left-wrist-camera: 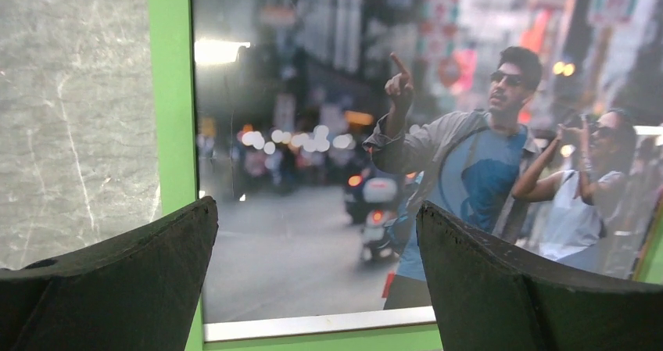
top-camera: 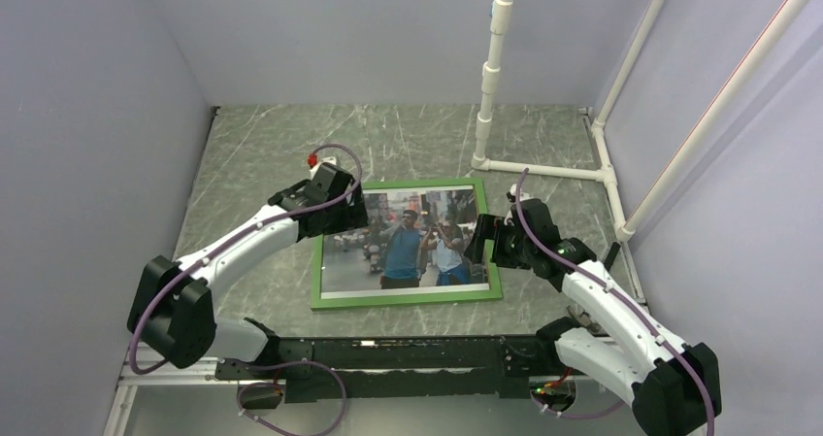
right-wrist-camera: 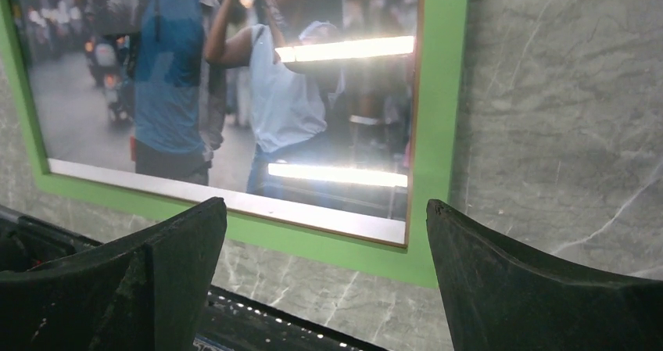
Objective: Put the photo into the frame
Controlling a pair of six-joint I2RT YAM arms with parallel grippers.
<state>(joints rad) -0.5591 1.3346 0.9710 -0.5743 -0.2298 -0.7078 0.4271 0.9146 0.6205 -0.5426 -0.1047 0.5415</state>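
Grey marbled tabletop [top-camera: 408, 135], lavender walls [top-camera: 340, 28]

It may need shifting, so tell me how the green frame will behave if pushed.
The frame lies flat on the smooth table, so it probably slides rather than tips. Thin rails suggest it is light. Glare hints at a slick, possibly fragile face.

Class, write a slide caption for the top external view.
The photo lies in the green frame; open left gripper and open right gripper flank it.
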